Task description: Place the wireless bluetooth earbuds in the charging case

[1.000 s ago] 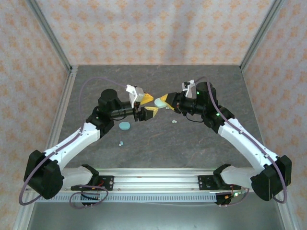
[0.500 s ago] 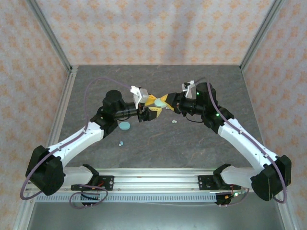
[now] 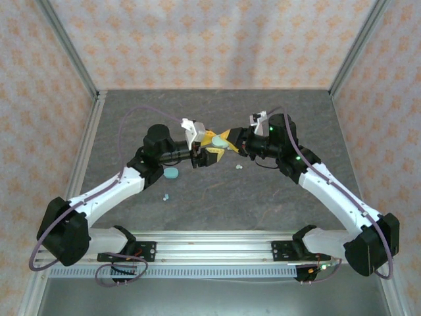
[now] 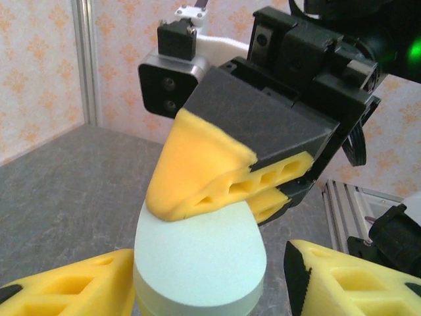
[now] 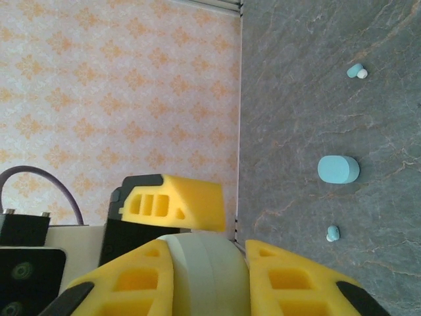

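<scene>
Earbuds lie loose on the grey table, all of them down on the surface and well apart from both claws! One pale bud sits just below the raised right gripper, and a light blue bud rests further left, near the blue case. Up in the air, the right gripper is clamped tight on the mint charging case, pinching its far end. The left gripper straddles the near end, half spread, with a sliver of gap showing beside one of its yellow fingers. Both cases look closed, so what is inside cannot be told.
</scene>
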Action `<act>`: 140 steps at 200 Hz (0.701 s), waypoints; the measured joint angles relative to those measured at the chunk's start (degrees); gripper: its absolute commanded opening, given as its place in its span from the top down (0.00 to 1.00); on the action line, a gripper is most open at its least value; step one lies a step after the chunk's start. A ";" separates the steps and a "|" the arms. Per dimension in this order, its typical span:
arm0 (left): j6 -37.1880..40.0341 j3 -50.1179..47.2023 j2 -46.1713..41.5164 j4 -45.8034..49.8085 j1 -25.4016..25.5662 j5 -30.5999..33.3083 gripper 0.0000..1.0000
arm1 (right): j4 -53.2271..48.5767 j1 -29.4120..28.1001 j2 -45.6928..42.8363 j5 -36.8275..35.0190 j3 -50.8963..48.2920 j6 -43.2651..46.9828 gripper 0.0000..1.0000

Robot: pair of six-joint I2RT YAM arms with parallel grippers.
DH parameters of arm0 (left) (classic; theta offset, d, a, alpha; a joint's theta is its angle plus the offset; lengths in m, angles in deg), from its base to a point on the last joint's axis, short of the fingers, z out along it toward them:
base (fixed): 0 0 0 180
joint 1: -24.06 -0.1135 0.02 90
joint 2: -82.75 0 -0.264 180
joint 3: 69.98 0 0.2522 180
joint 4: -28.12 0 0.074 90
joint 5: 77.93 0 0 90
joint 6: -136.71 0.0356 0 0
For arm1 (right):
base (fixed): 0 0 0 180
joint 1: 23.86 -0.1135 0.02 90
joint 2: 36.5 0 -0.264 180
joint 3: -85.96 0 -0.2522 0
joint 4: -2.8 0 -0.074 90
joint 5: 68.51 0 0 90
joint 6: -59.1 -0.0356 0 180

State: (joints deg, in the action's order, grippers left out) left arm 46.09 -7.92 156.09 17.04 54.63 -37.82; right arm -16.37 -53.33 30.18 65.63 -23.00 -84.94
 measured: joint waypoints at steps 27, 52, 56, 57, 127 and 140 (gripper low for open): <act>0.02 0.00 0.68 -0.07 0.11 0.33 0.46 | 0.35 0.00 -0.09 0.00 0.00 0.00 1.00; 0.07 0.00 0.85 -0.11 0.20 0.61 0.60 | 0.35 0.00 -0.22 -0.04 0.00 -0.20 1.00; -0.33 0.00 0.85 -0.09 0.20 0.63 0.62 | 0.37 0.00 -0.22 -0.02 0.00 -0.22 1.00; -0.31 0.00 0.85 -0.11 0.20 0.63 0.62 | 0.37 0.00 -0.22 -0.02 0.00 -0.24 1.00; -0.57 0.00 0.85 -0.68 0.20 0.85 0.47 | 0.52 0.00 -0.31 0.59 0.00 -0.39 1.00; -0.63 0.00 0.85 -0.76 0.20 0.83 0.50 | 0.52 0.00 -0.31 0.68 0.00 -0.39 1.00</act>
State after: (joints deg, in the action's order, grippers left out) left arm 45.45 -7.92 156.94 16.27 54.83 -36.99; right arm -15.85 -53.33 29.87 66.31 -23.00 -85.33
